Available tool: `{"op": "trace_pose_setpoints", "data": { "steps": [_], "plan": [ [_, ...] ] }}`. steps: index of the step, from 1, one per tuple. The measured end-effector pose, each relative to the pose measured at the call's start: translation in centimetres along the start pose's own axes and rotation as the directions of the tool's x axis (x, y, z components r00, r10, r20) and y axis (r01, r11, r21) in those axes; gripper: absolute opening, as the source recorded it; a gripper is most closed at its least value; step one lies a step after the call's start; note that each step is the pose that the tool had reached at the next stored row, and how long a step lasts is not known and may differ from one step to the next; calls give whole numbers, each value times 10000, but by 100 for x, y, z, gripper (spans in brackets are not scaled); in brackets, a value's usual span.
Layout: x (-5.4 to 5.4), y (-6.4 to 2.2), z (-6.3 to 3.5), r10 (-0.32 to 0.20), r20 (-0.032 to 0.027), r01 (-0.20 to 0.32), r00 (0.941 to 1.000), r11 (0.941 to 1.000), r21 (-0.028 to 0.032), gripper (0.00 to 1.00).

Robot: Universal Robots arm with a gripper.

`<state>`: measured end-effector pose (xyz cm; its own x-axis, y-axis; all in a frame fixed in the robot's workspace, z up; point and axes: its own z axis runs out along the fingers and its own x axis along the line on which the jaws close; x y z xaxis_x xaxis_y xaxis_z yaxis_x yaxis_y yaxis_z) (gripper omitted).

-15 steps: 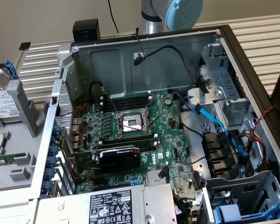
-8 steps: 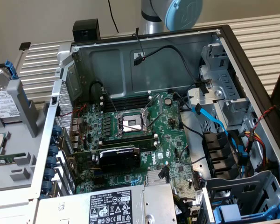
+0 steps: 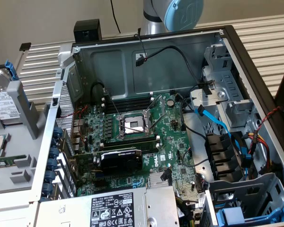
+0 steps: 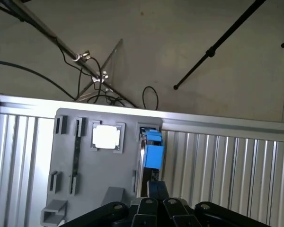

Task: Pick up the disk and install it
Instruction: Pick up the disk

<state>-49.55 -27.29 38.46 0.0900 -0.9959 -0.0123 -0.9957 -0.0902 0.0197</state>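
Gripper (image 4: 157, 191) is seen clenched shut, empty. Disk (image 4: 153, 152) is stood on edge in a grey holder (image 4: 85, 170) slot just ahead of the fingertips, blue carrier uppermost.

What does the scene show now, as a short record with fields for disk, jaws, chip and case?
disk: in a slot of the grey tray, in its blue carrier frame, not installed
jaws: shut, holding nothing
processor chip: lying in the same tray
computer case: open, motherboard exposed
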Motion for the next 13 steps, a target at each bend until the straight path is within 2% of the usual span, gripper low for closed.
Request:
{"op": "trace_pose_setpoints", "data": {
  "steps": [5,10,13],
  "plan": [
    [-21,99,9,-134,-3,134,9999,9999,-1,11],
    [-21,105,9,-175,-3,175,9998,9998,-7,11],
    [-23,105,10,-172,18,172,9999,9998,-127,11]
  ]
}}
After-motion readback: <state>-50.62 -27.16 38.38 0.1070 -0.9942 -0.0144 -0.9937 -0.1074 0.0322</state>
